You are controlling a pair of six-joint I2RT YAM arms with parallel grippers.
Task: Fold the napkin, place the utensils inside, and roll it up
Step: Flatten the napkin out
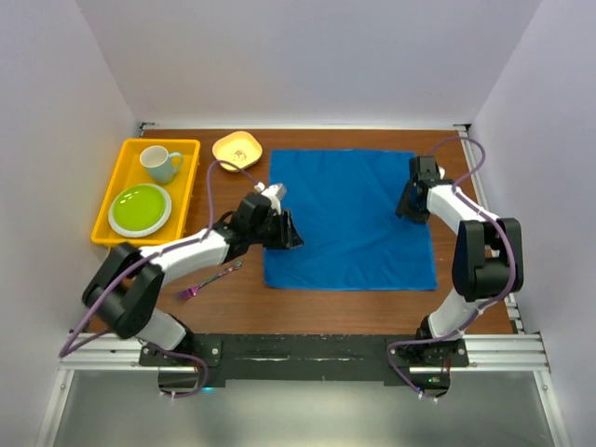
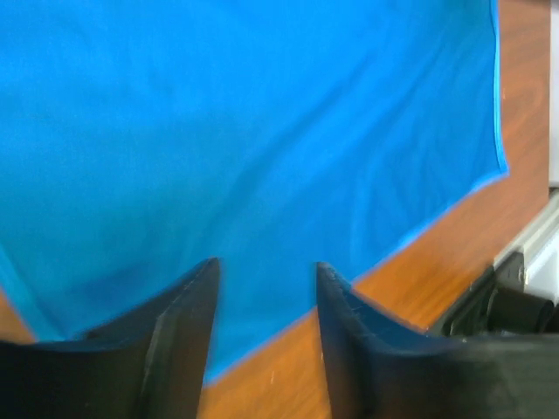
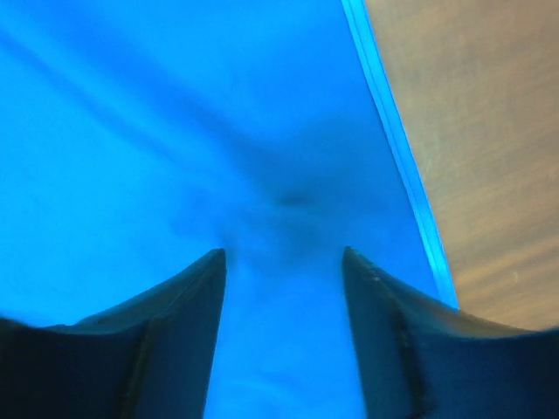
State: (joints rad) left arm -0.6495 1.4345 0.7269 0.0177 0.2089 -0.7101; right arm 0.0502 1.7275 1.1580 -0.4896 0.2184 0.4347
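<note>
The royal-blue napkin (image 1: 349, 219) lies spread flat on the wooden table. My left gripper (image 1: 291, 233) is open over the napkin's left edge, near its near-left corner; in the left wrist view (image 2: 266, 266) the jaws stand apart over the blue cloth (image 2: 244, 131) and bare wood. My right gripper (image 1: 411, 212) is open over the napkin's right edge; the right wrist view (image 3: 284, 255) shows blue cloth (image 3: 175, 131) between the jaws, nothing held. The purple-pink utensil (image 1: 210, 280) lies on the table left of the napkin, near the left arm.
A yellow tray (image 1: 191, 149) at the far left holds a pale mug (image 1: 160, 164) and a green plate (image 1: 140, 209). A small yellow bowl (image 1: 237, 149) sits beside the tray. White walls enclose the table on three sides.
</note>
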